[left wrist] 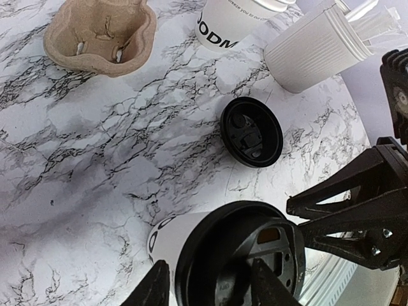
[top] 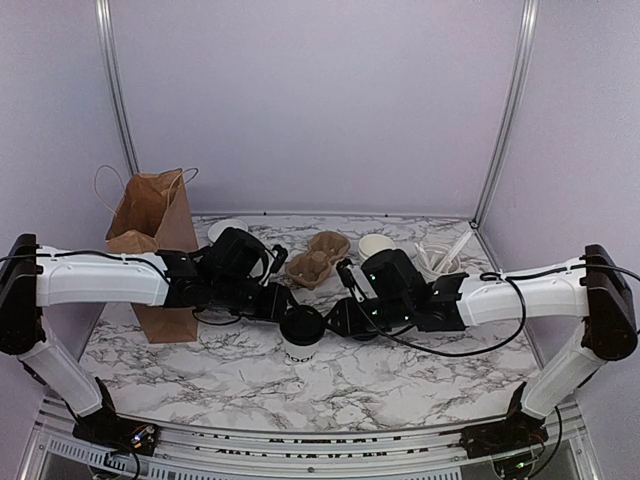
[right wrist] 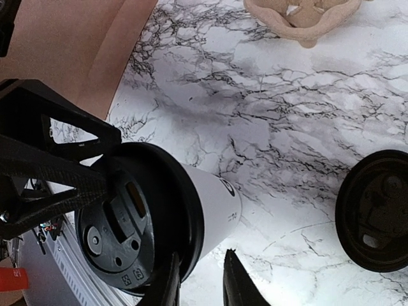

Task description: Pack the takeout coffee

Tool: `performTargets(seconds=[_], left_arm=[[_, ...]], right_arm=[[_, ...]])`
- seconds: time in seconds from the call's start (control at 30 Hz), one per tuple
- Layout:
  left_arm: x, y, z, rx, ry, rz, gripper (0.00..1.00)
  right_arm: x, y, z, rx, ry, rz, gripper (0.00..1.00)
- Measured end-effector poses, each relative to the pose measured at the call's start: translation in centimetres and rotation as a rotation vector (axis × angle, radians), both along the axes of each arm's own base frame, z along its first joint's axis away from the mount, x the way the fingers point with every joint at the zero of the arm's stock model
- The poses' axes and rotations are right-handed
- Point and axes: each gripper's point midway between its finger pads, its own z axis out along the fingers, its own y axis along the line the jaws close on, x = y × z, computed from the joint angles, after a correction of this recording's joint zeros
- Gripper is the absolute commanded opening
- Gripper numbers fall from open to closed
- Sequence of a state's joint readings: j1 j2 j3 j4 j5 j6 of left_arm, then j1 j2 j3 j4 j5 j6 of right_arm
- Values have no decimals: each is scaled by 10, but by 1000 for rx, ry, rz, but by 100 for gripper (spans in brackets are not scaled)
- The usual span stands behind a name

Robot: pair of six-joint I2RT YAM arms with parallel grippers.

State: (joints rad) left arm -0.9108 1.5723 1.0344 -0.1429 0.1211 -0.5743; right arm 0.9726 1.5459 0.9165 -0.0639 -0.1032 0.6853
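left hand (left wrist: pixel 210 284) straddles the black lid (left wrist: pixel 239 258) on the white cup (left wrist: pixel 169 233); a spare lid (left wrist: pixel 252 132) lies on the marble tabletop (left wrist: pixel 83 146).

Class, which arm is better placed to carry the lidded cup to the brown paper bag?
Left. The paper bag stands beside the left arm; the lidded cup sits between the left pincer and right pincer.

claws (top: pixel 283 300) crowd cup (top: pixel 300 345) (spare lid (left wrist: pixel 252 131) near)
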Motion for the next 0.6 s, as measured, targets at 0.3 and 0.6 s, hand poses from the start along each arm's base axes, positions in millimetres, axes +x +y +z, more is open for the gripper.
performTargets(seconds=[0.3,0.6], left_arm=[[2,1,3,16,-17,-7,45],[4,9,18,7,-42,15,45]], right_arm=[[-1,-6,-2,-27,6,-15,26],[0,-7,2,-45,-6,-12,29]])
